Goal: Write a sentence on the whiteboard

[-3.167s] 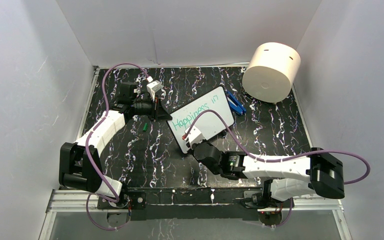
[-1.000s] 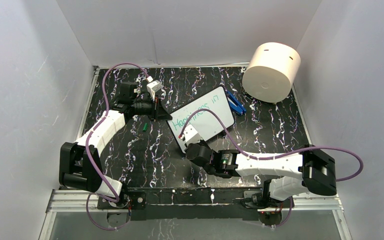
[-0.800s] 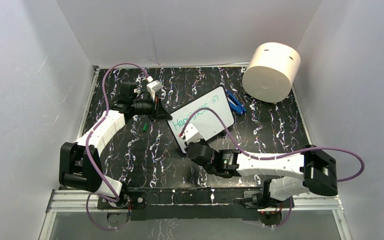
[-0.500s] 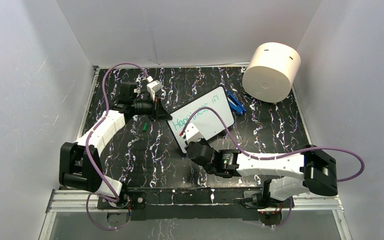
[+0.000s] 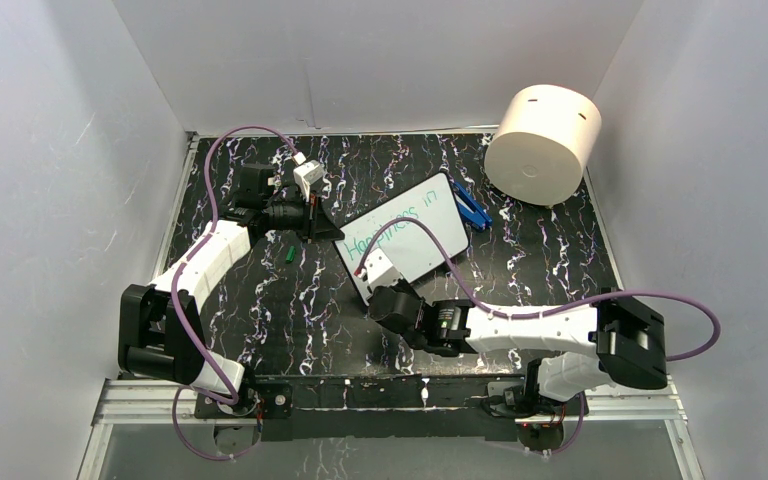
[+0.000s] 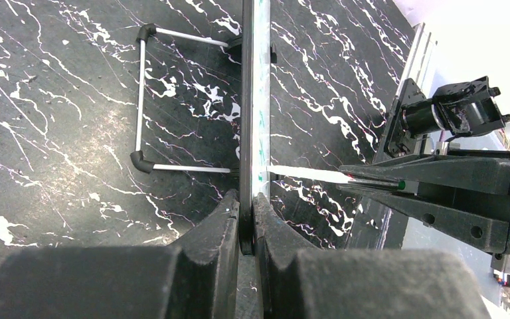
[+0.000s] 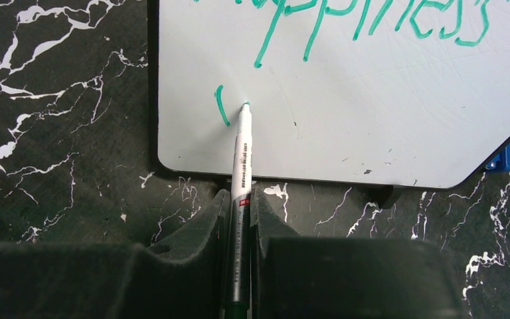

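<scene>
On table centre, the whiteboard (image 5: 430, 225) sits slanted, its long side running from near-left to far-right. The sentence (image 5: 392, 224) is teal-green on its face: one slanted line that looks like "Happiness in", partly crossed by the right arm's purple cable (image 5: 430, 232). The right wrist view shows only "appiness" (image 7: 372, 23), cut off at the top, with one short green stroke (image 7: 221, 105) below it near the board's lower-left corner.

Right gripper (image 7: 240, 199) is closed tight on a marker (image 7: 242, 156), whose white barrel sticks out between the fingers. The marker's green tip touches the board just right of the short stroke.

Left gripper (image 6: 247, 211) is pinched shut on the board's edge. The left wrist view shows the board edge-on (image 6: 255, 100), clamped between both fingers. A wire stand (image 6: 139, 100) sticks out from the board's back, and the marker tip (image 6: 292, 173) meets its face from the other side. In the top view this grip is at the board's left corner.

A cream cylinder (image 5: 543, 143) lies on its side at the far right corner, well apart from the board. A blue thing (image 5: 471, 207) lies just beside the board's far-right end; what it is cannot be told. A small green piece (image 5: 288, 254) lies on the table (image 5: 290, 310) near the left gripper, apart from the board.
</scene>
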Robot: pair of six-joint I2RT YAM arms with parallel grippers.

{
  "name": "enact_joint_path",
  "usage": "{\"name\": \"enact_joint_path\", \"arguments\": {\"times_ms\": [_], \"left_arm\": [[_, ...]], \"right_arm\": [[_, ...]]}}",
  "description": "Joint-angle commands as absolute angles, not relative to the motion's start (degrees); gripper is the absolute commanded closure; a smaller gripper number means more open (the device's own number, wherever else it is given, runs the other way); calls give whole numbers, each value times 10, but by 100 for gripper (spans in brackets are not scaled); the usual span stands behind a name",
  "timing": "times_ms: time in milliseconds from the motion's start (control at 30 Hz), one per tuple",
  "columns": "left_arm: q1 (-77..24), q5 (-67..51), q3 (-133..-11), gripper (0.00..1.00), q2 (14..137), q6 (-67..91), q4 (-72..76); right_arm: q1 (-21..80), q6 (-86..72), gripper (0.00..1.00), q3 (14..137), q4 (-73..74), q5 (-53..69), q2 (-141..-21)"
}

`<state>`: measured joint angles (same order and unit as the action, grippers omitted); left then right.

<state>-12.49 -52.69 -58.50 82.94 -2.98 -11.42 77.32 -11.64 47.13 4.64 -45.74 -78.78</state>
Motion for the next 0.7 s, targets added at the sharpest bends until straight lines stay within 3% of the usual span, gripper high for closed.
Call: {"name": "enact_joint_path", "arguments": {"times_ms": [0,667], "left_arm": [[-129,-452,-578,100,849,-61,-142],[-129,-452,-579,100,851,-61,-142]], "right_arm": [[770,-118,100,501,54,-445,-802],[771,-145,100,528,131,-368,-832]]}}
